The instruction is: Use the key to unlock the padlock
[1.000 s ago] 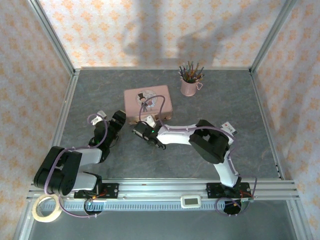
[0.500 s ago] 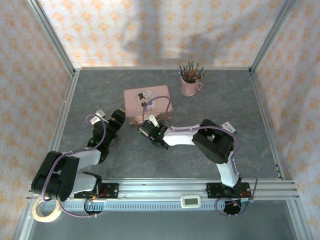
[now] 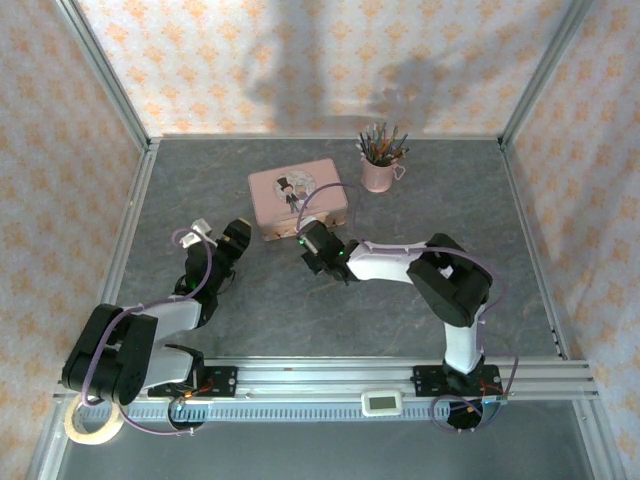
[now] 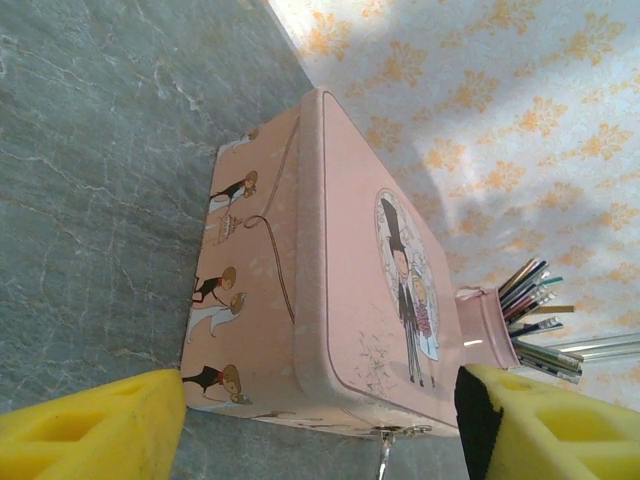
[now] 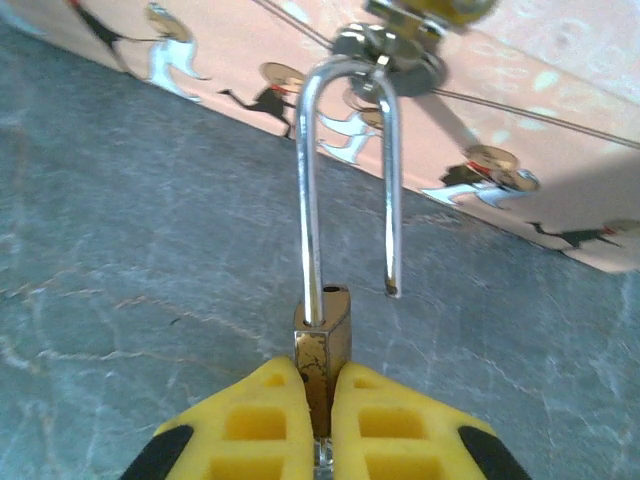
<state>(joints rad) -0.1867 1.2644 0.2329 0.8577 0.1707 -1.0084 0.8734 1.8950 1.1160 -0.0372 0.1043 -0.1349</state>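
The right claw [image 5: 322, 405] is closed narrow on the brass body of the padlock [image 5: 322, 335], its yellow pads [image 5: 250, 425] pressing the two flat faces. That grip keeps the small lock from twisting while it is worked. The padlock hangs at the near side of the pink tin [image 3: 298, 195], which sits mid-counter. Its long silver shackle [image 5: 308, 180] loops through the tin's latch ring [image 5: 392, 48].

One leg of the shackle runs down into the body. The other ends free in the air, just beside the body and clear of its hole. By that, the lock looks sprung open already, and what is left is probably to swing the shackle and unhook it from the ring. A glint of metal [image 5: 322, 455] low between the pads, under the body, could be the key, though too little shows to tell.

The left claw [image 4: 320, 425] stands wide, holding nothing. It is held well above the counter [image 3: 300, 320] just left of the tin's near corner, pointing along the tin's side. From there it seems placed to brace the tin if the right arm's pull drags it. A pink cup of pencils [image 3: 378, 170] stands close by the tin's back right corner.
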